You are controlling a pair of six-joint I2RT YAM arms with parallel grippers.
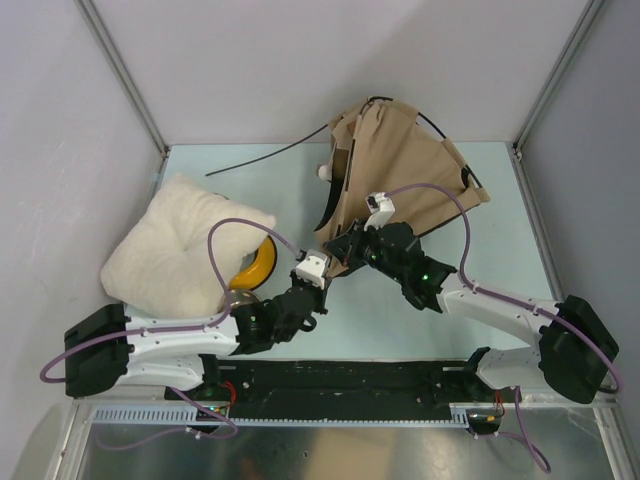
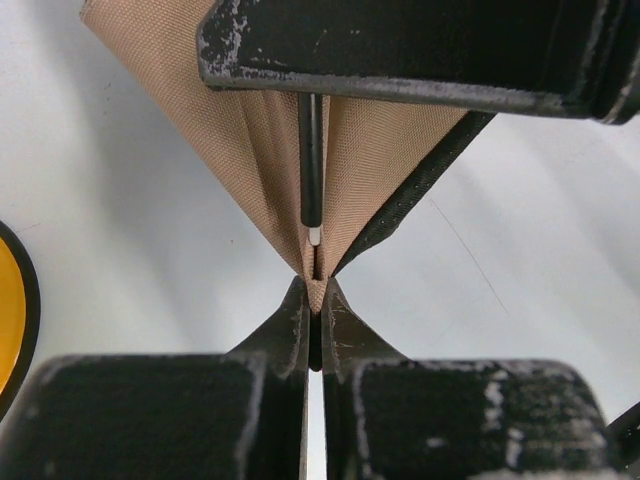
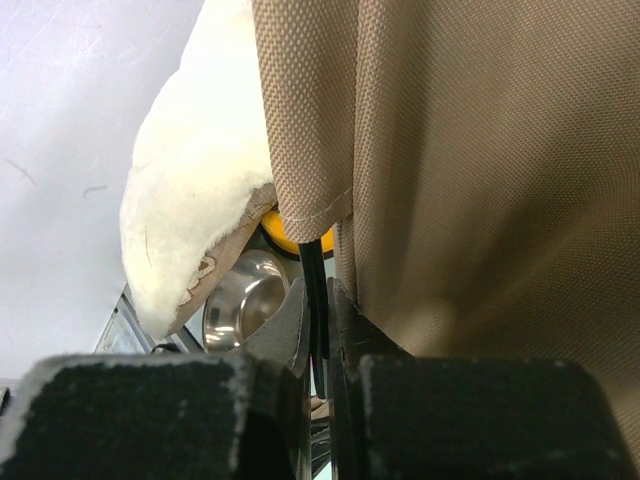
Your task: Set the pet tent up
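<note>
Where the counter meets its left edge, a fat cream pillow [image 1: 180, 245] sits slumped, fuzzy and lumpy, kinda heart-shaped from above. Tucked against its right side and partly under it is the yellow bowl holder [image 1: 255, 268], a round glossy rim. The right wrist view also shows a shiny steel bowl [image 3: 248, 312] under the pillow's overhang.

Next over, the left gripper [image 2: 315, 292] has its scuffed black fingers pinched together on a pointed corner of the pet tent [image 1: 405, 170]. The tan woven cloth narrows to a tip right between them. Just above that tip, a white-tipped pole [image 2: 311, 160] runs down a fold in the fabric, aimed at the corner.

Right beside it, near the middle of the counter, the right gripper [image 3: 317, 295] is clamped on a thin black pole [image 3: 315, 268]. Its fingers are nearly touching, with the pole squeezed between them. Can't tell if it's the same pole. Coarse-weave tent cloth hangs in folds just to its right.

The tent itself is a crumpled, roughly triangular heap toward the far right corner, with black edging and a dark opening on its left side. A loose rod [image 1: 268, 155], long, thin, black and slightly curved, lies along the far edge left of the tent, with its right end up by the fabric.
</note>
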